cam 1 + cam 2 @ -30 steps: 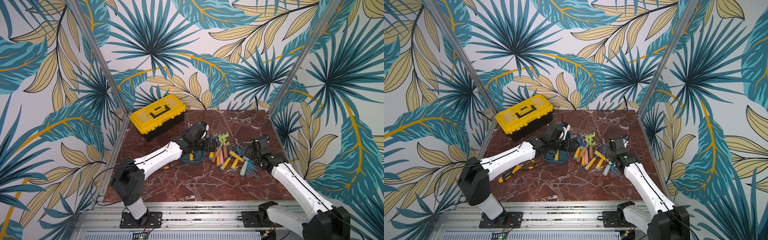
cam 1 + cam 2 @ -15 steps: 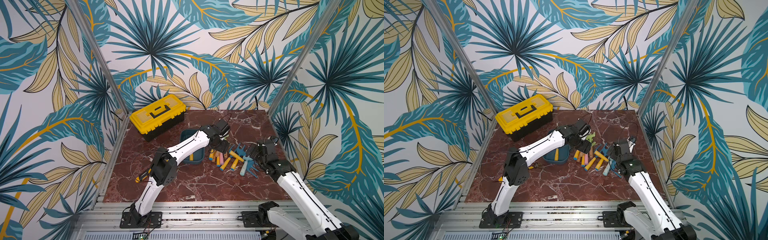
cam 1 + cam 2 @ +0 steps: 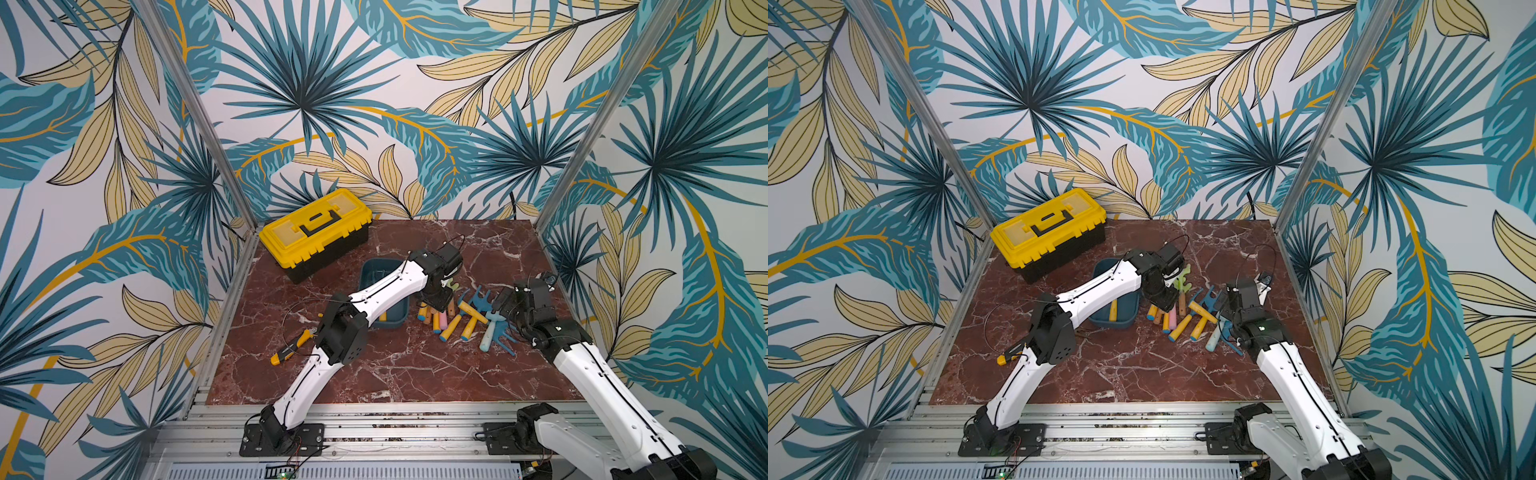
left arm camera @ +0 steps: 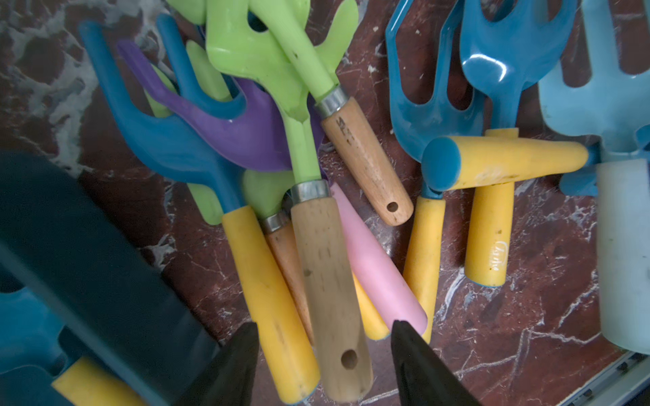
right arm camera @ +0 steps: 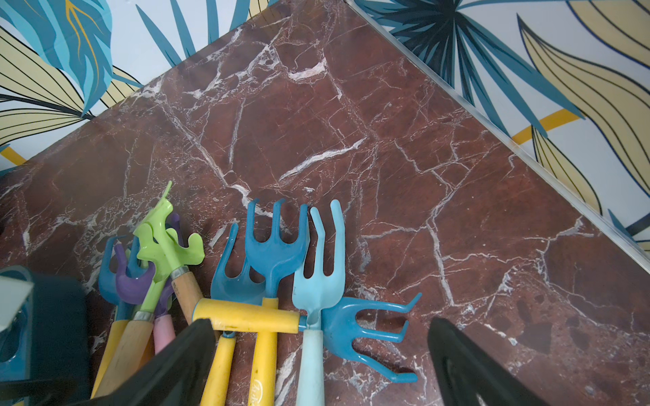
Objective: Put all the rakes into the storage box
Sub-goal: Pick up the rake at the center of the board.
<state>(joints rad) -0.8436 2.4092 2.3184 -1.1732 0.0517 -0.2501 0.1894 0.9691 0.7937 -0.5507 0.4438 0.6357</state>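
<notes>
Several toy garden rakes and forks lie in a pile [image 3: 457, 316] on the marble, right of the teal storage box [image 3: 368, 270] [image 3: 1125, 318]. My left gripper [image 4: 323, 327] [image 3: 434, 299] hangs low over the pile's left end. Its jaws stand partly apart, astride the ends of two handles: the yellow handle of a blue rake [image 4: 271, 281] and the wooden handle of a green rake [image 4: 327, 281]. A gap shows beside the wooden handle. My right gripper [image 5: 322, 327] [image 3: 1225, 305] is open above a blue bent-tined rake [image 5: 362, 334] at the pile's right end.
One yellow-handled tool [image 3: 1113, 309] lies in the storage box, whose dark wall [image 4: 88, 263] is close beside my left fingers. A yellow-lidded toolbox [image 3: 316, 232] stands at the back left. A yellow utility knife [image 3: 291, 347] lies near the left edge.
My left gripper moved a little right and came down to the pile, and its jaws narrowed around the handle ends. The right arm barely shifted.
</notes>
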